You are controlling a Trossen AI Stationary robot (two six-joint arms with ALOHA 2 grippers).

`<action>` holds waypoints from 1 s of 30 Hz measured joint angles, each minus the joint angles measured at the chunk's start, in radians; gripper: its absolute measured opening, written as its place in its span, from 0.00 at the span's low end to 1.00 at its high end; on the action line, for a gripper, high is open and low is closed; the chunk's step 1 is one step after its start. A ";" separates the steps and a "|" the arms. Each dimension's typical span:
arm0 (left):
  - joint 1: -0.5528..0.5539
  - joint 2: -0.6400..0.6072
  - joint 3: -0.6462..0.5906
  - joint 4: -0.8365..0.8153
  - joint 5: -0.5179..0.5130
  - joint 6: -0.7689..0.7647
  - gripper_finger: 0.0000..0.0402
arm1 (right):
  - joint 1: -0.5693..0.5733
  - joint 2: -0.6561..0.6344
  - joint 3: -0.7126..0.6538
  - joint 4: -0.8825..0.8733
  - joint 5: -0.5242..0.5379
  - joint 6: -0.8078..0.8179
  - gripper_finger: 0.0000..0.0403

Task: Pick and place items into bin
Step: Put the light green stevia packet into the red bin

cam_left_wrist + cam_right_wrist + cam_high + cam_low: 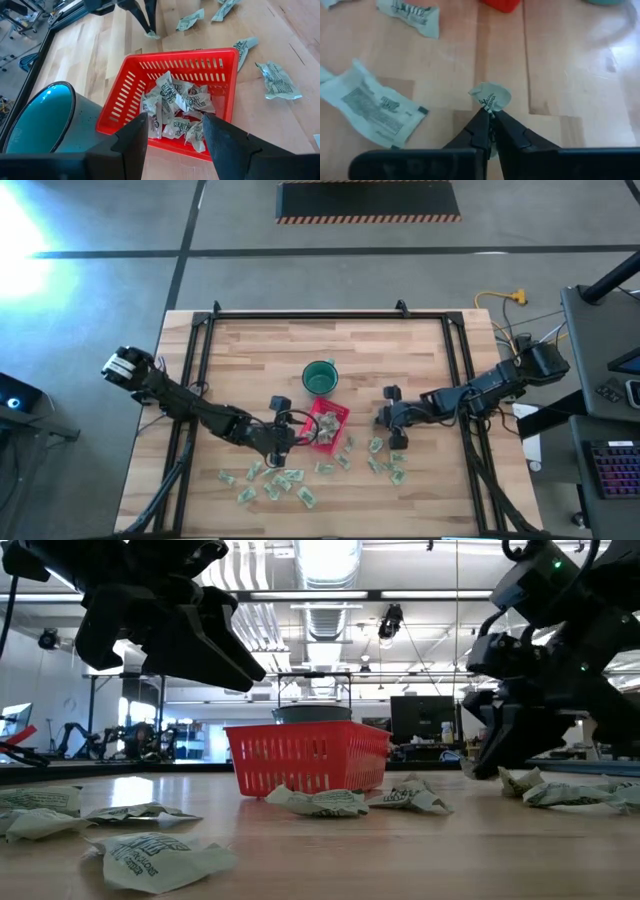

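Observation:
The red bin [343, 412] stands mid-table with several green-and-white wrapped items [175, 105] inside. More items [275, 483] lie loose on the wood near the front edge. My left gripper [175, 122] hovers open just above the bin's left wall [120, 107], nothing between its fingers. To the right of the bin, my right gripper [489, 112] is shut on one small wrapped item [492, 96]; it also shows from afar, my right gripper [142, 17] over that item [151, 35]. My right gripper pinches one small wrapped item by an edge [489, 106] between its two fingertips. The fingers slant down at it from the table's right side. The rest of the wrapper sticks out past the tips. Whether it is clear of the wood I cannot tell.
A dark-green cup [320, 377] stands just behind the bin. Loose items [390, 465] lie near my right gripper and to the front left [150, 858]. A black frame [300, 317] runs along the table's far edge and sides.

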State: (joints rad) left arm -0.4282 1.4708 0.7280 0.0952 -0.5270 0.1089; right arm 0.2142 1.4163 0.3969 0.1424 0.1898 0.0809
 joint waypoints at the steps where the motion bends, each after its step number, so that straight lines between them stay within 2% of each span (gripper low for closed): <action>1: 0.000 0.000 0.000 0.000 0.000 0.000 0.43 | 0.000 0.000 0.005 0.003 0.000 -0.010 0.03; 9: 0.001 0.000 0.000 0.000 0.000 0.001 0.43 | 0.001 -0.001 0.092 0.040 0.024 -0.145 0.03; 18: 0.001 0.000 0.000 0.000 0.000 0.001 0.43 | 0.001 0.000 0.162 0.185 0.073 -0.280 0.03; 22: 0.001 0.000 0.000 -0.001 0.000 0.001 0.43 | 0.001 -0.001 0.160 0.291 0.072 -0.304 0.03; 30: 0.001 0.000 0.000 -0.002 0.000 0.001 0.43 | -0.007 0.048 0.156 0.366 0.064 -0.310 0.03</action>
State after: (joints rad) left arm -0.4274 1.4708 0.7280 0.0933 -0.5273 0.1098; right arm 0.2077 1.4646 0.5534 0.5081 0.2534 -0.2290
